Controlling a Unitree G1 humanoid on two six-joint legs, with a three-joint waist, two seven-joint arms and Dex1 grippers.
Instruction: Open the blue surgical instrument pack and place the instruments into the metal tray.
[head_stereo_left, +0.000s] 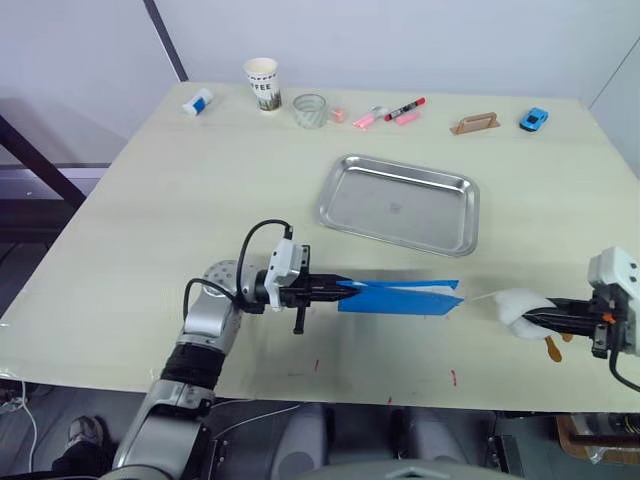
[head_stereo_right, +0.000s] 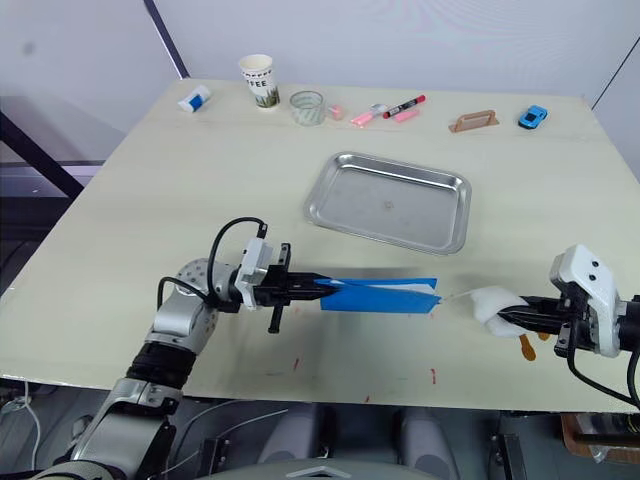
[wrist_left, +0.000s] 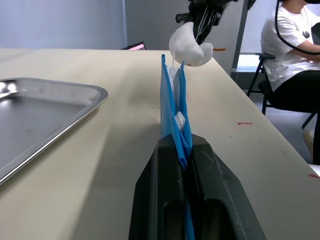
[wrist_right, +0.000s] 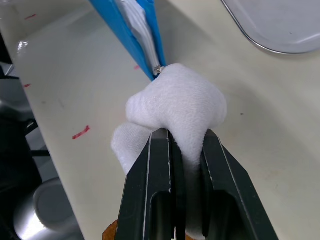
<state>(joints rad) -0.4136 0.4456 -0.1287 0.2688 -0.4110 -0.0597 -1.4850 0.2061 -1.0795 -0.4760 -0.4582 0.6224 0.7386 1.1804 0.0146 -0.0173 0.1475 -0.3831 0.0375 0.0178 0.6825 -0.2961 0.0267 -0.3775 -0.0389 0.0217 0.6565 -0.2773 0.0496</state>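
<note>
The blue surgical instrument pack (head_stereo_left: 400, 296) is held on edge just above the table's front part. My left gripper (head_stereo_left: 335, 288) is shut on its left end, blue sheet pinched between the fingers (wrist_left: 210, 165). A white plush toy is just off the pack's right end, and my right gripper (head_stereo_left: 535, 316) is shut on that toy (wrist_right: 175, 107). A thin white strand joins the toy to the pack. The metal tray (head_stereo_left: 398, 203) lies flat behind the pack with nothing in it. The instruments are hidden.
Along the far edge stand a paper cup (head_stereo_left: 262, 83), a glass (head_stereo_left: 310, 110), pink and red markers (head_stereo_left: 390, 113), a wooden block (head_stereo_left: 475, 123), a blue toy car (head_stereo_left: 534, 119) and a white-blue tube (head_stereo_left: 197, 102). The plush toy's small orange-brown feet hang under my right gripper. A person (wrist_left: 295, 60) sits beyond the table.
</note>
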